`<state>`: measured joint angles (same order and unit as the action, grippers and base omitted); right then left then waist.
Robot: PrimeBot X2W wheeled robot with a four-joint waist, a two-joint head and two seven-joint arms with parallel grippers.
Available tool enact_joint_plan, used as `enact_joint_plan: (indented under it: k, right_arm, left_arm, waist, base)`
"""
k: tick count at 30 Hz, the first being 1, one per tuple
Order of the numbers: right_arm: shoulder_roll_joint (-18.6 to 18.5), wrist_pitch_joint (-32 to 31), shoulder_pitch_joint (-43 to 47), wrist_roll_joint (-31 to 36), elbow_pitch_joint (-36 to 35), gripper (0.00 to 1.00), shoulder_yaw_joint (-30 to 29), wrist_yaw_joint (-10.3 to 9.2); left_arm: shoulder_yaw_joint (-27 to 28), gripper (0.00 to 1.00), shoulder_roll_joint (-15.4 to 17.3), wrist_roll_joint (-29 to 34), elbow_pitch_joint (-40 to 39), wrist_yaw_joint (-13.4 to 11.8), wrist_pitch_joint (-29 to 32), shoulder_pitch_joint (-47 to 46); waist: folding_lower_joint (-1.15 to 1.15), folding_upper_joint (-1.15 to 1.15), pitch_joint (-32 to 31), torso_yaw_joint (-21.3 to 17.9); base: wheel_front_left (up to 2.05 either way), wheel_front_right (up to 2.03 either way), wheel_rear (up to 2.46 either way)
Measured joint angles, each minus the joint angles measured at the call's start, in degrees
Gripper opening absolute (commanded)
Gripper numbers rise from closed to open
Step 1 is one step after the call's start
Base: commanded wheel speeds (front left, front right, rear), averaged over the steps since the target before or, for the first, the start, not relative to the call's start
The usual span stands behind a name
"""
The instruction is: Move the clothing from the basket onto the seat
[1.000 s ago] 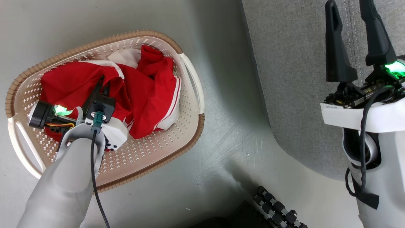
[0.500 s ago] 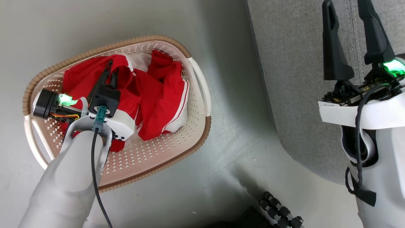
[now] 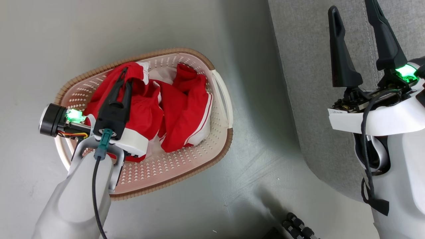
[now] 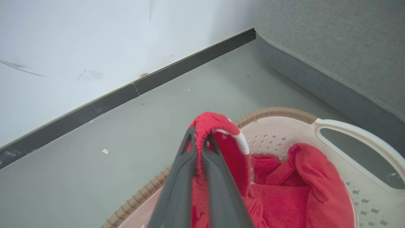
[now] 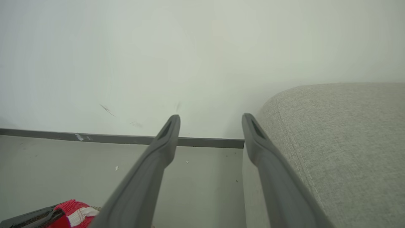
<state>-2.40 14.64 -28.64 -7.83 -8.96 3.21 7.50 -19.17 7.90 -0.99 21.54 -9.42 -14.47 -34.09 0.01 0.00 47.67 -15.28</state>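
Grip locked on: the left hand (image 3: 126, 74) is clenched on a fold of the red clothing (image 3: 181, 109), with white trim showing right at the tips. That pinched fold stands up above the far rim of the basket (image 3: 166, 167). The rest of the red heap lies inside, bunched toward the handle on the seat's side, with bare perforated bottom showing along the near rim. The basket sits on the grey floor (image 3: 239, 39), apart from the seat (image 3: 312, 83), with a strip of floor between them. Over on the other side, the right hand (image 3: 352, 10) hangs by the seat's edge, its two dark prongs spread wide, gripping nothing. Beyond all that, dark skirting (image 5: 95, 137) runs along the foot of a pale wall (image 5: 190, 63).
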Motion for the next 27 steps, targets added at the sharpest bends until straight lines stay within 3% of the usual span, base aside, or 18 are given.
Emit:
enact_joint_plan:
  k: [21,27]
  right_arm:
    - [-0.2,0.0,0.1,5.6,2.9,1.0,1.6,0.0]
    - [-0.4,0.0,0.4,7.5,4.3,1.0,2.0,0.0]
  left_arm:
    - [2.0,0.0,2.0,-1.1,-17.1,0.1,-0.2,3.9]
    - [2.1,0.0,3.1,-2.3,-20.7,1.2,-0.2,5.2]
  waist:
    - [0.0,0.0,-9.5,4.7]
    - [0.0,0.0,-13.2,6.2]
  base:
    - [0.0,0.0,0.0]
    - [0.0,0.0,0.0]
